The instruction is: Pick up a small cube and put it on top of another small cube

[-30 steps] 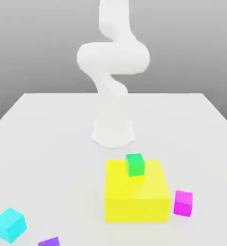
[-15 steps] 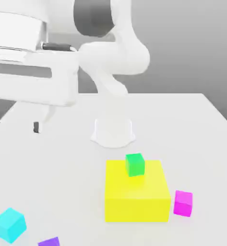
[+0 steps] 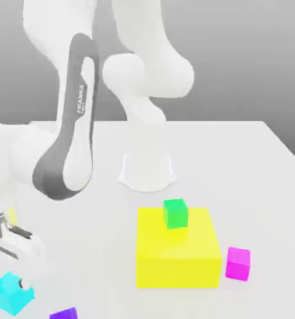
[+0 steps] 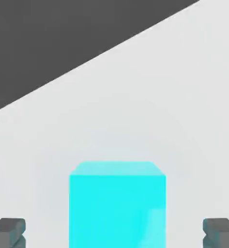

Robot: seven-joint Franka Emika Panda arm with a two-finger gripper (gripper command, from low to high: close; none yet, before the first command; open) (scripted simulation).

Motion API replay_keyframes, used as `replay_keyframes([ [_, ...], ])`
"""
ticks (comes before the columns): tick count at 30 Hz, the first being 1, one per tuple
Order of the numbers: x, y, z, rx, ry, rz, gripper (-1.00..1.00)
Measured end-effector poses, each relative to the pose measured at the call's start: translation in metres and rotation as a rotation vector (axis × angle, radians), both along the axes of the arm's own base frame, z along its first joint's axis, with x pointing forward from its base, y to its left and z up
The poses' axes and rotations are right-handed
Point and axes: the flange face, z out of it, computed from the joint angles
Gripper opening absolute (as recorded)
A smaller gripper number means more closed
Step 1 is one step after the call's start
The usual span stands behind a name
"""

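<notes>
Bright, even light reaches me, bleaching my white arm (image 3: 146, 75) and the tabletop (image 3: 112, 230) almost together in the exterior view. I see no distinct cast shadows. In my hand view, a paler patch tints the cyan cube (image 4: 117, 208); its edges look fairly crisp.

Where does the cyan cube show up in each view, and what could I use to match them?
Exterior view: cyan cube, lower left.
Hand view: cyan cube, between the open gripper's fingertips.
Shared landmark: the pale tabletop around it.
</notes>
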Motion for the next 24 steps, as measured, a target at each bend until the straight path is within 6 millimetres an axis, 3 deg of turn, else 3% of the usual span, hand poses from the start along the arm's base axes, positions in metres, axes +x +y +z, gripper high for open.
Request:
replay_keyframes([
  [7,0.0,0.0,-0.001,0.0,0.001,0.0,-1.0],
  [12,0.0,0.007,0.058,0.001,0.001,0.016,-1.0],
  [19,-0.003,0.116,0.12,-0.002,0.002,0.303,-1.0],
  [22,-0.013,0.169,0.14,-0.003,0.002,0.447,-1.0],
  [24,-0.026,0.188,0.152,-0.003,0.002,0.512,-1.0],
])
